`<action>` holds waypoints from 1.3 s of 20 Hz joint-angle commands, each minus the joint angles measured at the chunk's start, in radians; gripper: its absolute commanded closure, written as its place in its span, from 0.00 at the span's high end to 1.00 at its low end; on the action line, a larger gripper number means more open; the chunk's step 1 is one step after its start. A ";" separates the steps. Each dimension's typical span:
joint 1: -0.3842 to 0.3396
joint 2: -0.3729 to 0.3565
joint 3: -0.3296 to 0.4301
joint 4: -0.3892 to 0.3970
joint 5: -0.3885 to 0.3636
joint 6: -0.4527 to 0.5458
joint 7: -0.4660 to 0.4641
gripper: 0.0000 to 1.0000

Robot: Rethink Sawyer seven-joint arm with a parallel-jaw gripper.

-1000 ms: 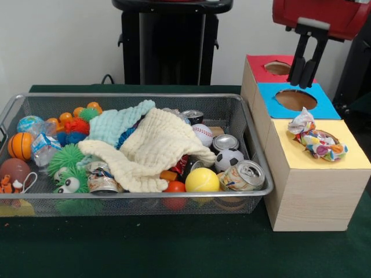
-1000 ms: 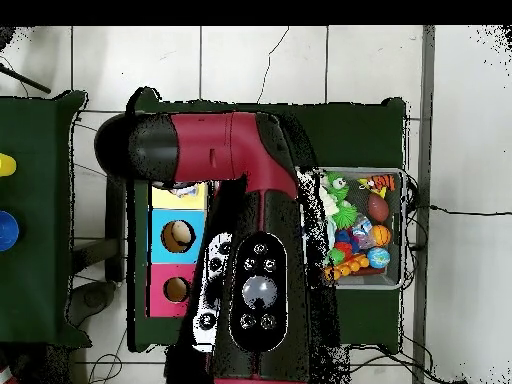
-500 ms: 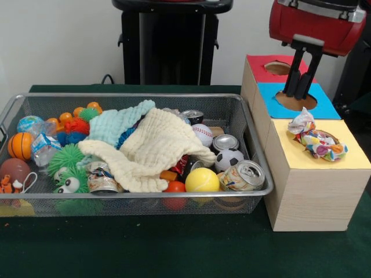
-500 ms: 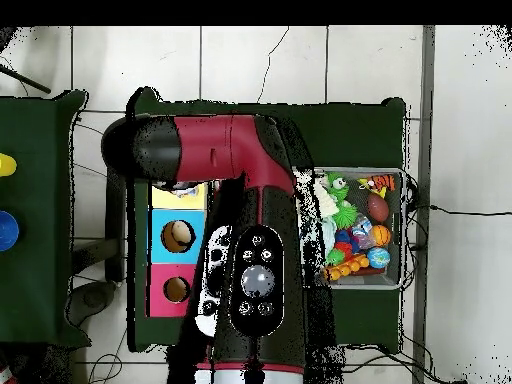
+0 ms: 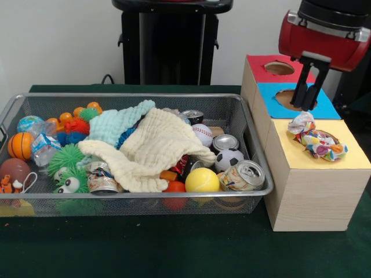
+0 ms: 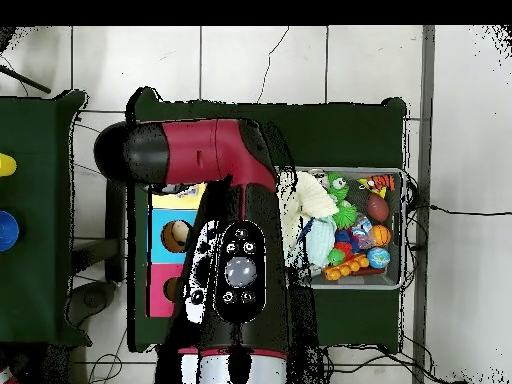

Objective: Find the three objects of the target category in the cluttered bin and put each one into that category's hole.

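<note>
my gripper [image 5: 305, 98] is hanging over the blue hole [image 5: 291, 98], fingers close together, looking clenched on nothing. the crumpled wrapper [image 5: 315, 139] is sitting at the yellow hole [image 5: 329, 138], at 12 o'clock from me. i'm thinking nudging it fully in beats grabbing.

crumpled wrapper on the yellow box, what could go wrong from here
The crumpled wrapper sits on the yellow hole's rim, not inside, so it may never drop in or could get knocked off the box. The gripper hangs low over the blue hole; a sideways move might clip the box top.
</note>
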 commanded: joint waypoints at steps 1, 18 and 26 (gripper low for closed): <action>0.007 0.044 -0.020 0.045 0.013 -0.028 0.227 0.00; 0.015 0.082 -0.025 0.051 0.052 -0.079 0.249 0.00; 0.022 0.099 -0.028 0.073 0.069 -0.137 0.252 0.00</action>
